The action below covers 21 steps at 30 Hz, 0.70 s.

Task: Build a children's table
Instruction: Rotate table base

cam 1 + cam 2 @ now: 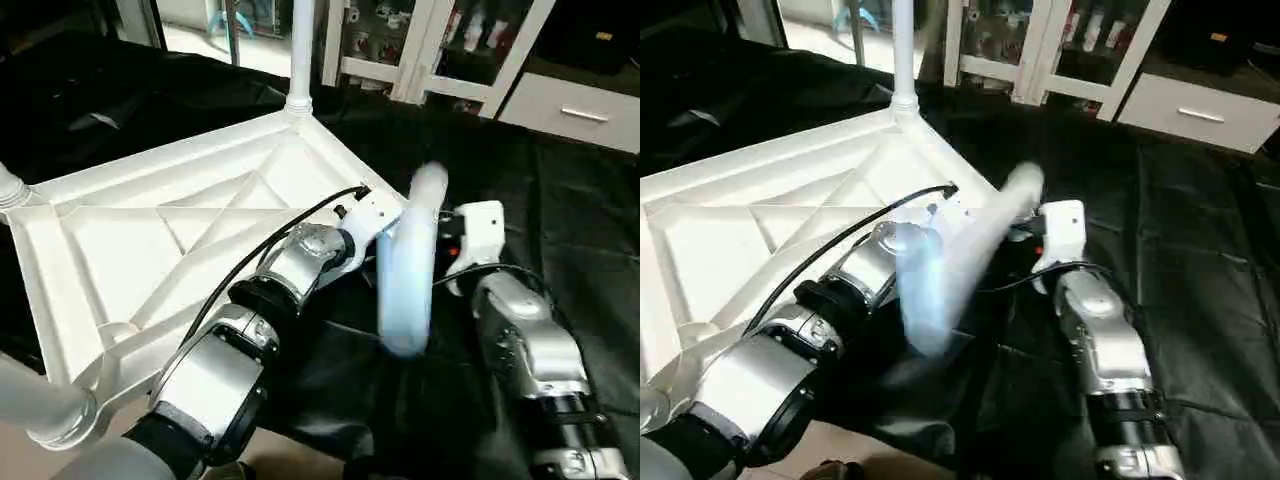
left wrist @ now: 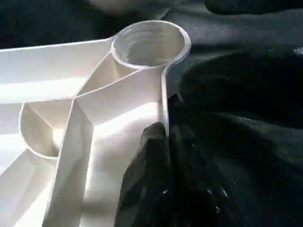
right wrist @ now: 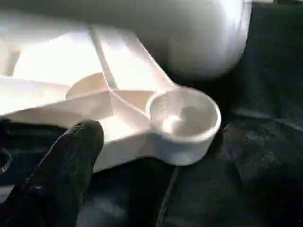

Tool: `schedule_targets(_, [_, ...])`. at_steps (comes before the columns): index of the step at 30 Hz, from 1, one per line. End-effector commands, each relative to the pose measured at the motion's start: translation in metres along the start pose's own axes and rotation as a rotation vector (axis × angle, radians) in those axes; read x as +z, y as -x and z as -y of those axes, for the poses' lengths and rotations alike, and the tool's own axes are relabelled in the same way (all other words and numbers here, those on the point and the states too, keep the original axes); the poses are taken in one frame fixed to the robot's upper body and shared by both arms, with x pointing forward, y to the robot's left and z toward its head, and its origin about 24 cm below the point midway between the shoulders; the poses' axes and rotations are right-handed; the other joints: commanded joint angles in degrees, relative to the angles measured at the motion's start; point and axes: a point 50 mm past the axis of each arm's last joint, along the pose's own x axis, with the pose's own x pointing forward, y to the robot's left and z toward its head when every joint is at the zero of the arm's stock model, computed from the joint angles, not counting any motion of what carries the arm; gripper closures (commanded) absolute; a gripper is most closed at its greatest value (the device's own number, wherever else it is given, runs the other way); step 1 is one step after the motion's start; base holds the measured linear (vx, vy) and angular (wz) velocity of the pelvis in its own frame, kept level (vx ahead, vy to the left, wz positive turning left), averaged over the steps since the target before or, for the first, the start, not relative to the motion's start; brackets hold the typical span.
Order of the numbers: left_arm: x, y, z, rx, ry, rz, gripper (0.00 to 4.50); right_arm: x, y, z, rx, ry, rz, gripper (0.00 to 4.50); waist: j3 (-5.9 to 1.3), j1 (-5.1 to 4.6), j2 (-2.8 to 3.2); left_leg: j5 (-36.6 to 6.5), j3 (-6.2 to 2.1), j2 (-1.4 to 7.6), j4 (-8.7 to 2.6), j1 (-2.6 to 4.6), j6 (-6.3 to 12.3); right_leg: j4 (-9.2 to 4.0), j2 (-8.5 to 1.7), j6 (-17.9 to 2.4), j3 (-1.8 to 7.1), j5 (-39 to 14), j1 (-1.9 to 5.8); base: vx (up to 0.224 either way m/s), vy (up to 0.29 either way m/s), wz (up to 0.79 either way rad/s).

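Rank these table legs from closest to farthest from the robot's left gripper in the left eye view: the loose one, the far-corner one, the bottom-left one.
From the left gripper, at the tabletop's right corner:
1. Loose leg, right beside it.
2. Far-corner leg, standing up behind.
3. Bottom-left leg, across the long side.

My forearms are built of rounded silver shells joined by black rings. A thin black cable runs along my left forearm (image 1: 290, 265) to a white wrist housing behind the jaws. My right forearm (image 1: 530, 340) ends in a white block with a red spot. My fingers (image 2: 161, 189) are matte black and knobbly.
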Motion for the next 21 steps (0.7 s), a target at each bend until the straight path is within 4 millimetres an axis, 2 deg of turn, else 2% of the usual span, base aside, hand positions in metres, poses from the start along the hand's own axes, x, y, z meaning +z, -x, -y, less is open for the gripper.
schedule_targets(1, [0.026,0.002,0.000,-0.009,-0.070,0.117,4.50,0.002,0.008,0.003,-0.007,-0.004,-0.002,0.06,-4.74,0.45,-0.79,-1.85,-1.35,3.18,-2.82,1.47,10.90,-2.45,-3.72,-16.03,2.55,-2.58,4.56,0.000,0.000,0.00])
schedule_targets(4, [0.025,0.002,0.000,-0.015,-0.070,0.117,4.50,-0.003,0.013,0.002,-0.015,-0.012,-0.020,0.06,-4.86,0.64,-0.65,-0.24,-1.42,3.14,-2.69,1.35,11.61,-2.12,-3.75,-16.05,2.57,-0.84,4.69,0.000,0.000,0.00])
schedule_targets(7, [0.020,0.002,0.002,-0.024,-0.063,0.110,4.50,-0.012,0.018,0.002,-0.051,-0.031,-0.059,0.06,-4.87,0.82,-0.49,-0.67,-1.36,3.15,-2.63,1.42,11.63,-2.31,-3.80,-15.96,2.57,-1.84,4.60,0.000,0.000,0.00])
schedule_targets(9, [0.018,0.001,0.003,-0.028,-0.058,0.106,4.50,-0.015,0.020,0.001,-0.070,-0.051,-0.073,0.06,-4.80,0.92,-0.39,-2.87,-1.39,3.12,-2.77,1.47,10.35,-2.74,-3.76,-15.47,2.54,-5.01,4.48,0.000,0.000,0.00])
schedule_targets(13, [0.015,0.001,0.004,-0.033,-0.056,0.100,4.50,-0.017,0.021,-0.001,-0.086,-0.072,-0.083,0.06,-4.93,0.93,0.00,-4.94,-1.55,3.14,-2.91,1.54,8.28,-2.84,-3.70,-14.63,2.54,-6.25,4.47,0.000,0.000,0.00])
schedule_targets(16, [0.015,0.002,0.003,-0.035,-0.057,0.100,4.50,-0.017,0.022,0.002,-0.103,-0.082,-0.085,0.06,-5.06,0.95,0.05,-4.80,-1.54,3.07,-2.89,1.51,7.84,-2.69,-3.66,-14.73,2.55,-5.07,4.58,0.000,0.000,0.00])
schedule_targets(18, [0.015,0.002,0.003,-0.035,-0.059,0.100,4.50,-0.016,0.023,0.003,-0.108,-0.078,-0.086,0.06,-5.21,1.03,0.02,-3.48,-1.53,3.00,-2.77,1.41,8.13,-2.34,-3.71,-15.23,2.59,-2.58,4.76,0.000,0.000,0.00])
schedule_targets(21, [0.015,0.002,0.002,-0.034,-0.059,0.101,4.50,-0.015,0.023,0.004,-0.109,-0.066,-0.089,0.06,-5.23,1.08,-0.02,-2.95,-1.46,2.91,-2.63,1.38,8.67,-2.25,-3.73,-15.58,2.59,-1.59,4.82,0.000,0.000,0.00])
